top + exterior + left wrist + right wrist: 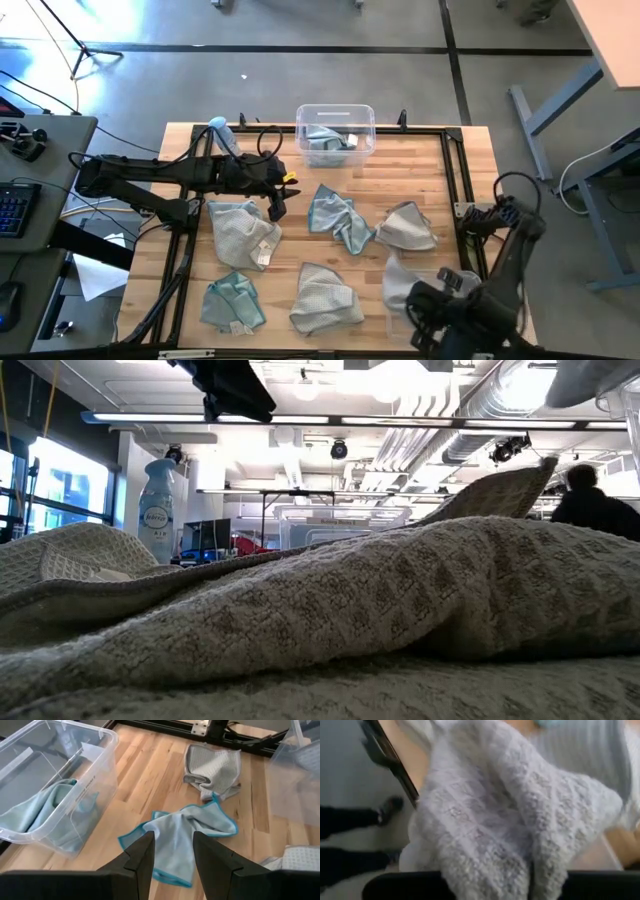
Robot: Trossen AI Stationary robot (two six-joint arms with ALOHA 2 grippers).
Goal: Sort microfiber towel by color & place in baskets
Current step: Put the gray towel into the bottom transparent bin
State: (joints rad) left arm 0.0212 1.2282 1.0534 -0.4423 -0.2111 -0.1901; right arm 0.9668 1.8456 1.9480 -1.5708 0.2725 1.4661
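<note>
A see-through bin at the far middle holds one teal towel. My left gripper is open well above the table, over a teal towel that lies crumpled at the table's middle. It touches nothing. Grey towels lie at the left, right and near middle. Another teal towel lies near left. My right gripper is at the near right, over a second see-through bin. A grey towel fills its wrist view.
A spray bottle stands at the far left beside the bin, and shows in the low view. A black frame runs along the table's edges. A grey towel blocks most of the low view. A person is in the room behind.
</note>
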